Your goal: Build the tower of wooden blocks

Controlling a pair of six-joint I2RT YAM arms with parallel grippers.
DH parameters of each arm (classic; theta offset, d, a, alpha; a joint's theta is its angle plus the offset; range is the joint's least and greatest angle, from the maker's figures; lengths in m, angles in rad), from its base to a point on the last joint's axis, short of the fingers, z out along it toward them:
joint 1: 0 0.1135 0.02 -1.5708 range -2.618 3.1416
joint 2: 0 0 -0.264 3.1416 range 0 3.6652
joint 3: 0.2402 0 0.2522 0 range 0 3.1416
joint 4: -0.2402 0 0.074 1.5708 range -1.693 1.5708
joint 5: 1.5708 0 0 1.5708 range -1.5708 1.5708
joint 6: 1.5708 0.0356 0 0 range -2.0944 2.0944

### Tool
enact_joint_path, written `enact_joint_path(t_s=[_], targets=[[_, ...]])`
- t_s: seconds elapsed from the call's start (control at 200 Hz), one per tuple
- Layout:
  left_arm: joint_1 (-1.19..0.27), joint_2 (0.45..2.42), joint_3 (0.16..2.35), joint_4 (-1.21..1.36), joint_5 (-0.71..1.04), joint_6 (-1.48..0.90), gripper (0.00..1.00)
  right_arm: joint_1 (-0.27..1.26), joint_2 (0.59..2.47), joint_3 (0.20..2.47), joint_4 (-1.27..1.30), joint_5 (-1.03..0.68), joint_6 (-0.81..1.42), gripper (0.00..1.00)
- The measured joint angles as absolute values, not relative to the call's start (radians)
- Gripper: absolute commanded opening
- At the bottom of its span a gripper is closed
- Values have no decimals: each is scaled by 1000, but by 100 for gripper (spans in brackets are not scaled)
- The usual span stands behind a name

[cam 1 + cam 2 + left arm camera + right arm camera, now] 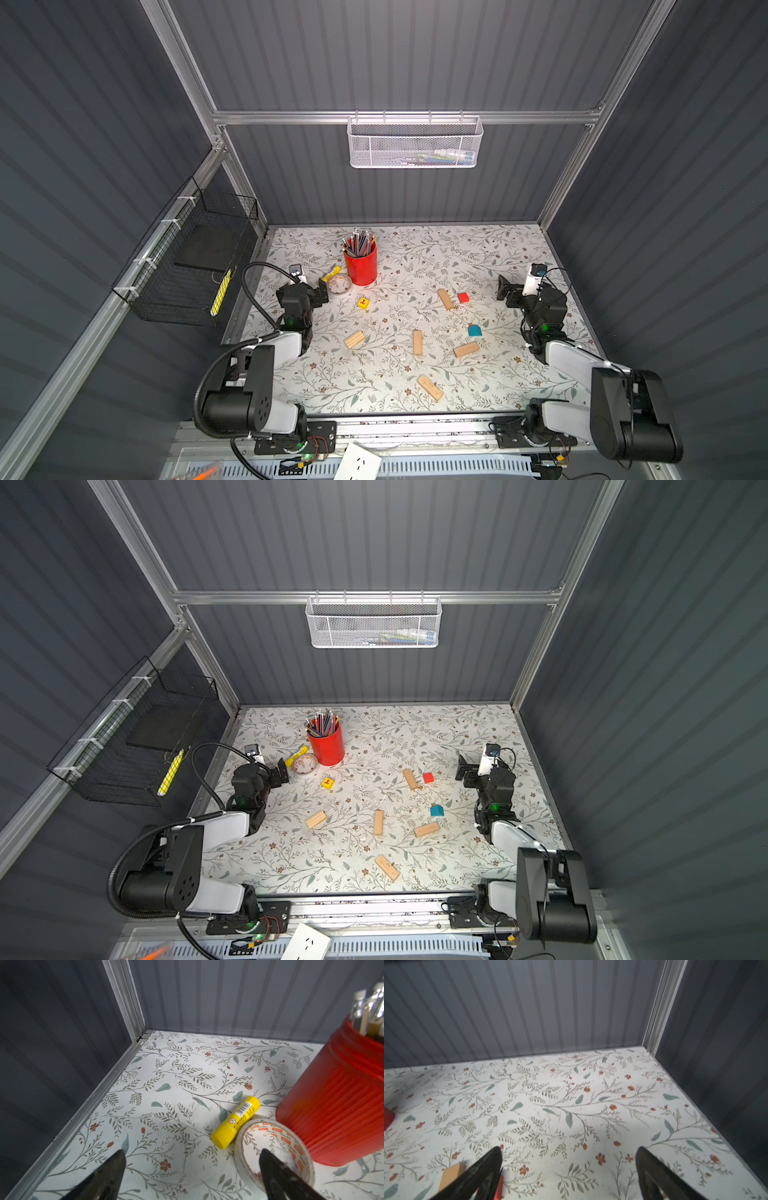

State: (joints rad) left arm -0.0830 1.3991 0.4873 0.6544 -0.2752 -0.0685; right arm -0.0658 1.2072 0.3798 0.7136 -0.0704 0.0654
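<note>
Moving at opposite edges of the table [415,257], left claw [322,293] and right claw [506,289] spread wide and empty, likely to keep the middle free. Found no tower yet: planks [417,342], yellow block [363,303], red block [463,297] and teal block [474,331] scattered flat mid-table.

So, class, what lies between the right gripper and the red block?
Nothing: only bare floral tablecloth separates the open right gripper from the red block, as both top views show.

Black-and-white left arm [286,345], right arm [573,361] (green lights [289,320], ribbed hose [199,403])
</note>
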Motion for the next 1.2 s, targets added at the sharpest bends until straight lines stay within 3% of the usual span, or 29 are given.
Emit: enact_joint_path(t_s=[0.28,0.62,0.926,1.201], targets=[[-83,1299,681,311,-238,-315,100,-78,980,484,385,12,306,99],[-114,1271,691,14,-43,-519,100,-43,1039,667,-67,-75,450,99],[-480,1274,785,-256,-50,-644,97,194,1108,764,-415,-80,473,99],[-813,1491,992,-458,-104,-736,89,303,1165,764,-577,-110,542,99]])
